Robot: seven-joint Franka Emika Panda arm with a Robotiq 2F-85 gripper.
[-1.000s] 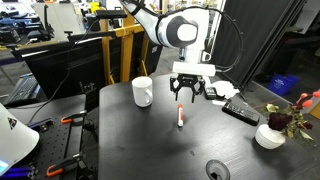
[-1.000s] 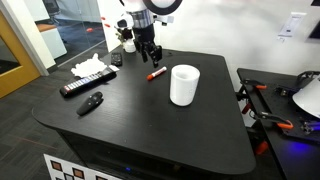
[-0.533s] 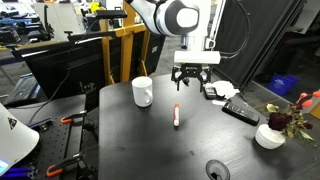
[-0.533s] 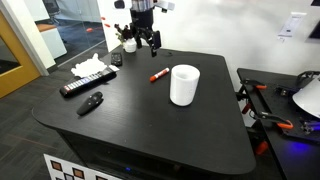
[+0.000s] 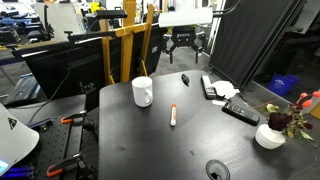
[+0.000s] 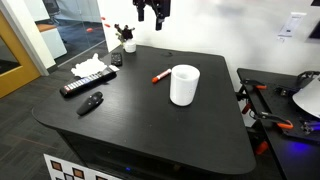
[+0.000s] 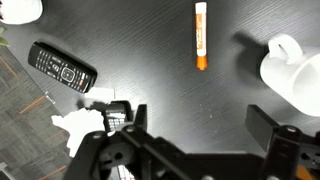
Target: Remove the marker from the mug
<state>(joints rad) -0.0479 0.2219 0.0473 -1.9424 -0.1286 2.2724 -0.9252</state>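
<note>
The marker (image 7: 201, 35) lies flat on the table (image 5: 200, 150), near the mug (image 5: 143, 91), not in it. My gripper (image 7: 195, 125) hangs high, jaws apart and empty. I judge only parking is left: I'd lift straight, well clear of the mug. The second exterior view crops the gripper; the wrist view clips the mug.

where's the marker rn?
The marker lies flat on the black table, outside the mug and apart from it; in the wrist view it's top centre, mug at right edge.
</note>
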